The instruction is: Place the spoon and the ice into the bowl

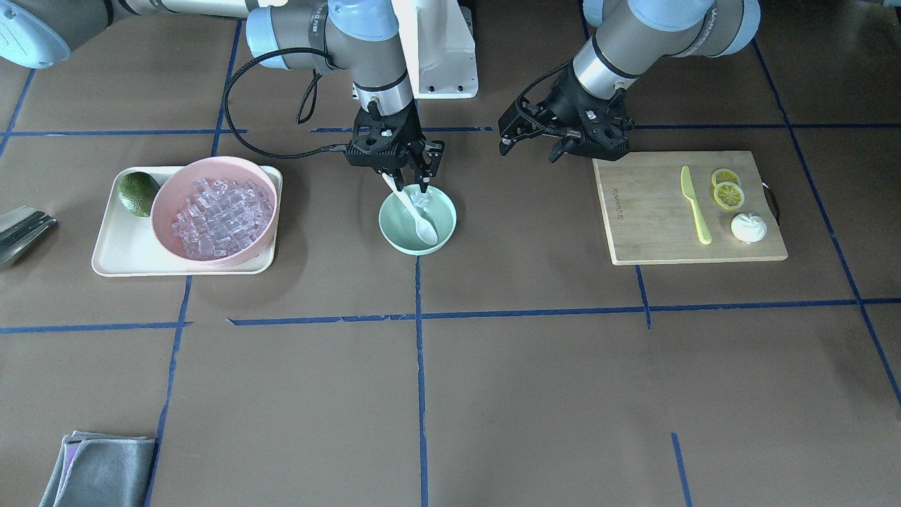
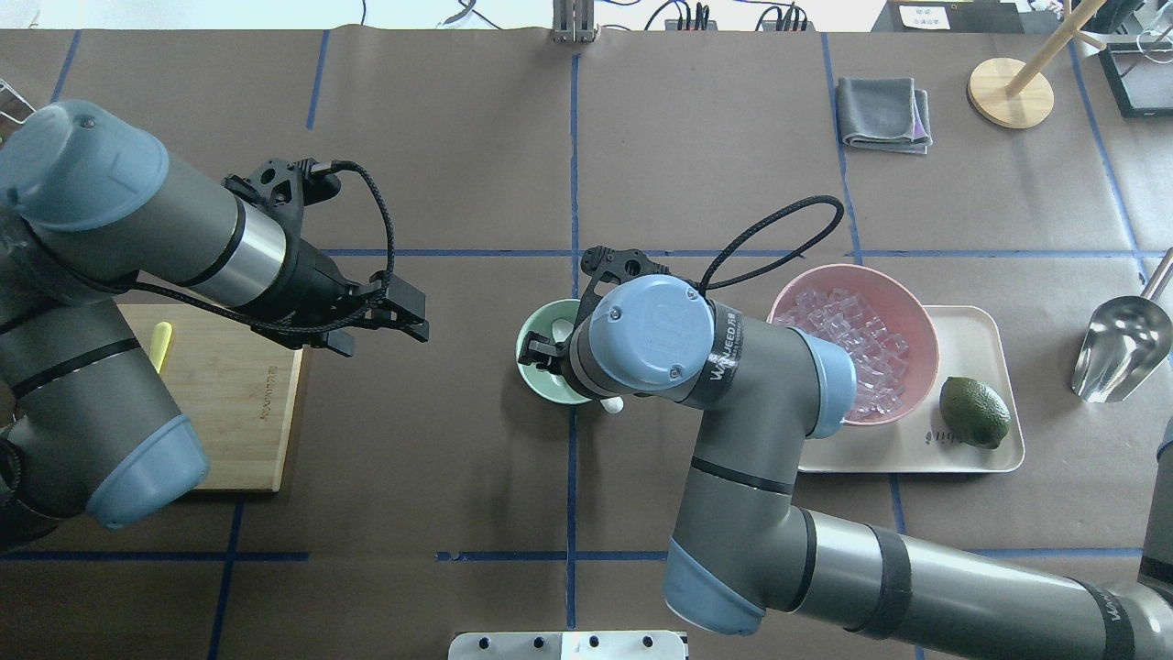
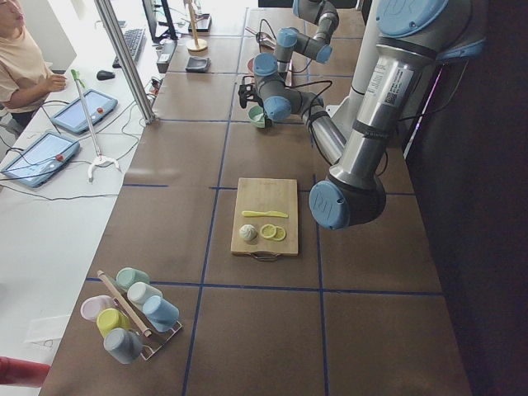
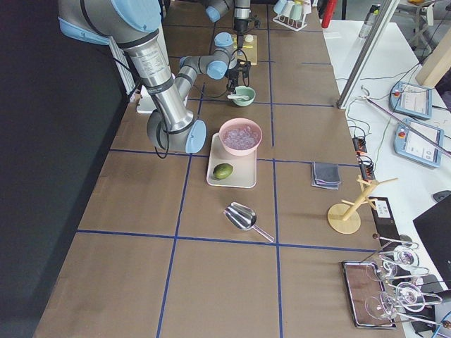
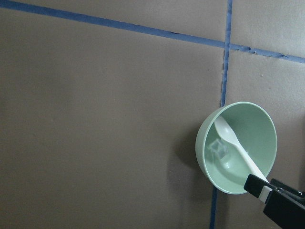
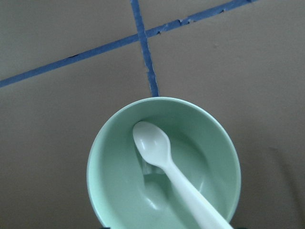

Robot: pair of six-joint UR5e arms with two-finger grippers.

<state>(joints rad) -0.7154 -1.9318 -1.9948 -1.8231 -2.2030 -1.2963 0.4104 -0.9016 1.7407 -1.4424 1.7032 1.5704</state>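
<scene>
The mint-green bowl (image 1: pixel 391 232) stands at the table's middle. The white spoon (image 1: pixel 415 215) lies in it, scoop down and handle leaning on the rim toward the robot. One clear ice cube (image 1: pixel 421 203) lies in the bowl beside the spoon, and both show in the right wrist view, the spoon (image 6: pixel 157 143) over the cube (image 6: pixel 155 172). A heap of ice (image 1: pixel 222 215) fills the pink bowl (image 1: pixel 169 204). My right gripper (image 1: pixel 417 184) hangs just above the mint bowl's far rim, open and empty. My left gripper (image 1: pixel 528 149) is open and empty, between the bowl and the cutting board.
A cream tray (image 1: pixel 120 250) holds the pink bowl and a green avocado (image 1: pixel 138 192). The wooden cutting board (image 1: pixel 647 218) carries a yellow-green knife (image 1: pixel 695 208), lemon slices (image 1: pixel 727 190) and a white round item (image 1: pixel 748 227). A metal scoop (image 1: pixel 21 232) and a grey cloth (image 1: pixel 98 468) lie on the view's left.
</scene>
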